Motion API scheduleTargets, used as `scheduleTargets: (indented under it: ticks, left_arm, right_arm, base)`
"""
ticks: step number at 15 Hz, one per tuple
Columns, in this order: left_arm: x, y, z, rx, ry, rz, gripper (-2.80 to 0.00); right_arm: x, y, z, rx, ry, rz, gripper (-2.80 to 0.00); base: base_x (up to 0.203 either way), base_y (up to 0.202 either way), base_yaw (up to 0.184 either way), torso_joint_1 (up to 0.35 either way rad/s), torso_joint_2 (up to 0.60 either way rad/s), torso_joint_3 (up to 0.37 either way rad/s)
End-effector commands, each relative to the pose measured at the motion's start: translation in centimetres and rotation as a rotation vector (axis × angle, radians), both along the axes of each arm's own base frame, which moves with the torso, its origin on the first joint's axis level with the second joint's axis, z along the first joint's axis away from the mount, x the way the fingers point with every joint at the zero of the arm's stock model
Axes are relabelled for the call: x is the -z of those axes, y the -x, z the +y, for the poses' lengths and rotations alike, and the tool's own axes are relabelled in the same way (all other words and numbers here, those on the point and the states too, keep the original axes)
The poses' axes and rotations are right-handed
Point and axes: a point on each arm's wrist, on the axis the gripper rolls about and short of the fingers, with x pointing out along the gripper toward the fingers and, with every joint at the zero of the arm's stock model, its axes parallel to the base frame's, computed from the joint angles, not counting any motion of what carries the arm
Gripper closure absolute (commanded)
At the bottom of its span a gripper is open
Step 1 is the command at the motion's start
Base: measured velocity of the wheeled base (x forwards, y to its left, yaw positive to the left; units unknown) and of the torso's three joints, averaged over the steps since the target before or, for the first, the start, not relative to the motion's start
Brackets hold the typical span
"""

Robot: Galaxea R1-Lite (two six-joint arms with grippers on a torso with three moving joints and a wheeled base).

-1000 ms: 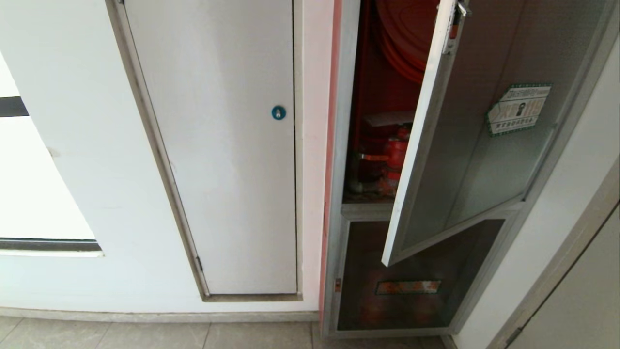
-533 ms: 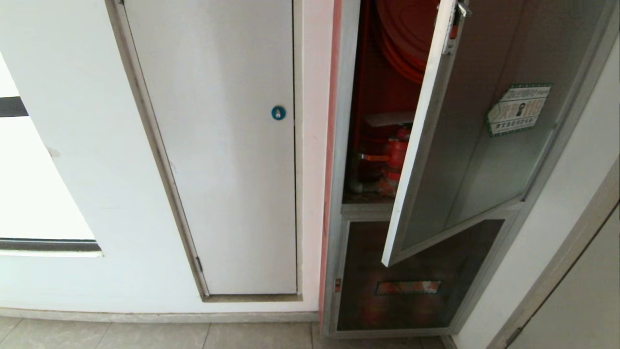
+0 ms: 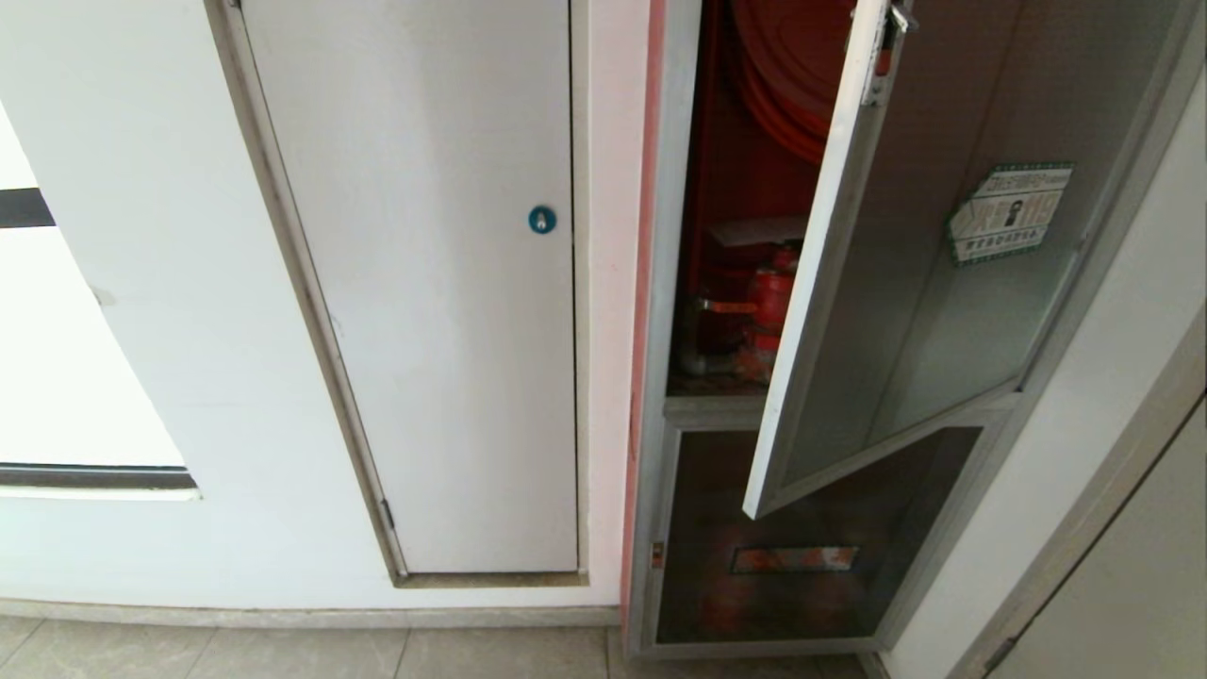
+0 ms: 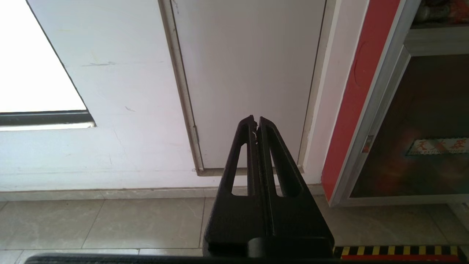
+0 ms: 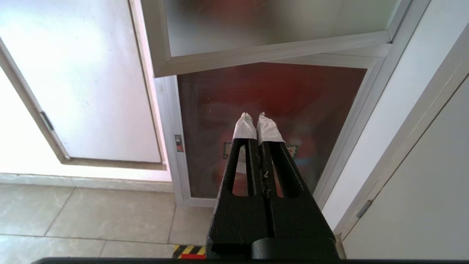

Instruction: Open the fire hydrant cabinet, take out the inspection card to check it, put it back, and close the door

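Ahead of and above the right gripper (image 5: 258, 123), fingers pressed together on nothing: the door (image 3: 929, 283), ajar on the fire hydrant cabinet (image 3: 660, 311). Left gripper (image 4: 255, 124) likewise closed, empty, low beside the white door (image 4: 249, 73). Inspection card not identified. Risk judged: the door's projecting lower corner may be struck during a reach inside, swinging the door.

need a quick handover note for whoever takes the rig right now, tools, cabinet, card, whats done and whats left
Left tool: shut, empty, low in front of the white door, parked.
Right tool: shut, empty, low in front of the cabinet's lower dark panel, touching nothing.
Fire hydrant cabinet: its glass door is hinged on the right and stands partly open; red hose reel and red valve show in the gap.
Inspection card: not clearly in view; a pale sheet above the valve may be it.
Done: door opened.
Left: whether the card was checked cannot be told; confirm it is back, then close the door.
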Motion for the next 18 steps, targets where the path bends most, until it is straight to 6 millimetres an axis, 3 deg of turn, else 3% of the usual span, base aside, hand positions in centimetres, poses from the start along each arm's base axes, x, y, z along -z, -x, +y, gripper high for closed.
scheduleTargets:
  ticks: [1, 13, 15, 18]
  left_arm:
    - [0.2, -0.1, 0.0, 0.000, 0.002, 0.009, 0.00]
    - [0.2, -0.1, 0.0, 0.000, 0.000, 0.009, 0.00]
    - [0.2, -0.1, 0.0, 0.000, 0.000, 0.009, 0.00]
    - [0.2, -0.1, 0.0, 0.000, 0.000, 0.009, 0.00]
  right_arm:
    - [0.0, 0.0, 0.0, 0.003, -0.010, -0.001, 0.00]
    - [0.0, 0.0, 0.0, 0.004, -0.012, 0.003, 0.00]
    - [-1.5, 0.3, 0.0, 0.002, -0.013, -0.019, 0.00]
    - [-5.9, -0.8, 0.0, -0.002, -0.068, 0.027, 0.00]
  base:
    - [0.000, 0.000, 0.000, 0.000, 0.00, 0.000]
    - [0.000, 0.000, 0.000, 0.000, 0.00, 0.000]
    - [0.000, 0.000, 0.000, 0.000, 0.00, 0.000]
    - [0.000, 0.000, 0.000, 0.000, 0.00, 0.000]
